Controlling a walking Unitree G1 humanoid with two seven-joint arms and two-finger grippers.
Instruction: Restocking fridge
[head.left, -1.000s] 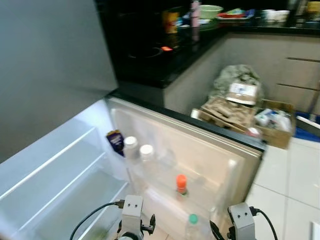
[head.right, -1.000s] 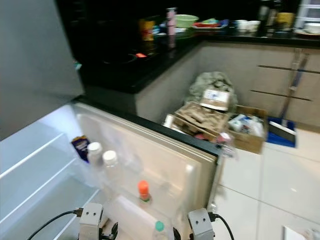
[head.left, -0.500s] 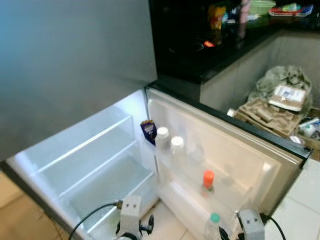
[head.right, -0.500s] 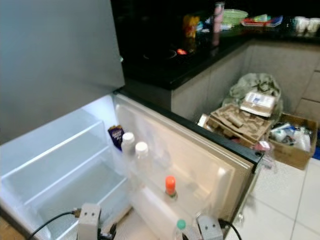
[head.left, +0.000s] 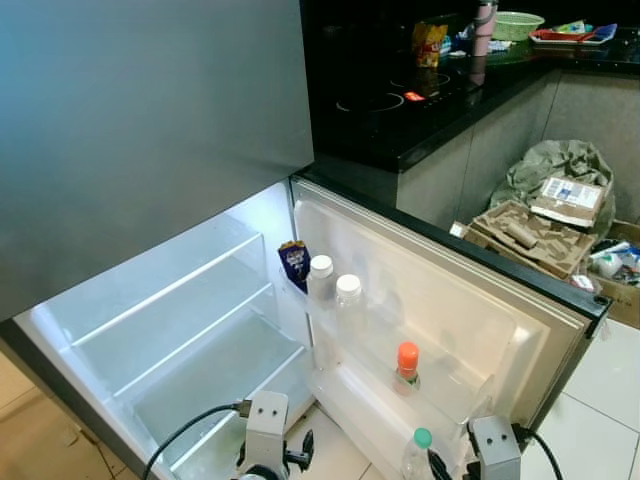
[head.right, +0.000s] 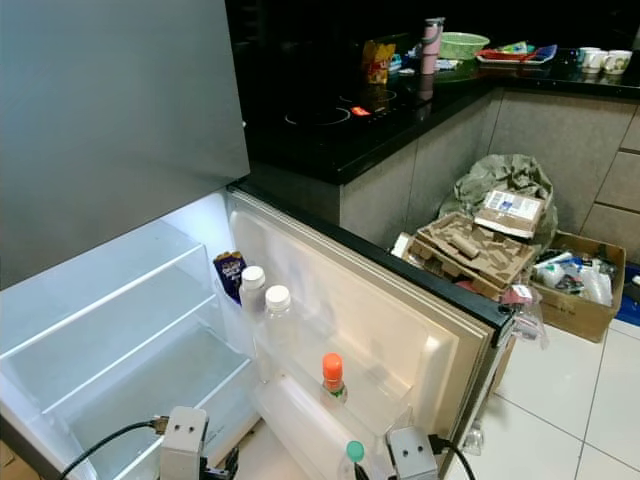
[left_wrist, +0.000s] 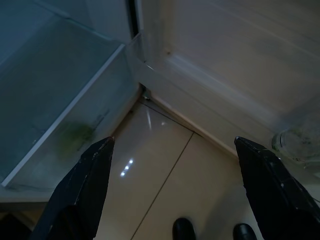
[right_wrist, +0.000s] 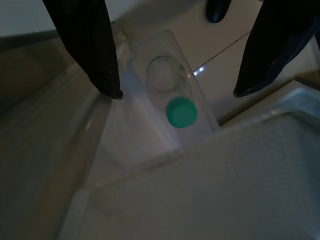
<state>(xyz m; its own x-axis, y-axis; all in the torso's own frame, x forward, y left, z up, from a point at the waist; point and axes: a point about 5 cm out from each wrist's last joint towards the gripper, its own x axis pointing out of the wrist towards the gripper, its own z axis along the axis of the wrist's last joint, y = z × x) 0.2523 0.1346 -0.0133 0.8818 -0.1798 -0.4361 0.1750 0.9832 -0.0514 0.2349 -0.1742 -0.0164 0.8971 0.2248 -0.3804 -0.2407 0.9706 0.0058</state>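
View has swung left since a second ago: open fridge (head.left: 160, 330) now centred, shelves bare. Both jaws apart, empty; right gripper (right_wrist: 175, 95) hangs over green-capped bottle (right_wrist: 181, 112) in door rack (head.left: 375, 405), so stocking can begin.

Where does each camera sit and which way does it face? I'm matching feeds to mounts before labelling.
Left eye view: on the head, looking forward and down at the open fridge door with its bottles; both wrists at the bottom edge.
Right eye view: same head, same scene, taken slightly to one side.
Left wrist view: on the left arm, looking down past the open left hand at the floor by the fridge.
Right wrist view: on the right arm, looking past the open right hand at the green-capped bottle.
Shared: that bottle also shows in both eye views.
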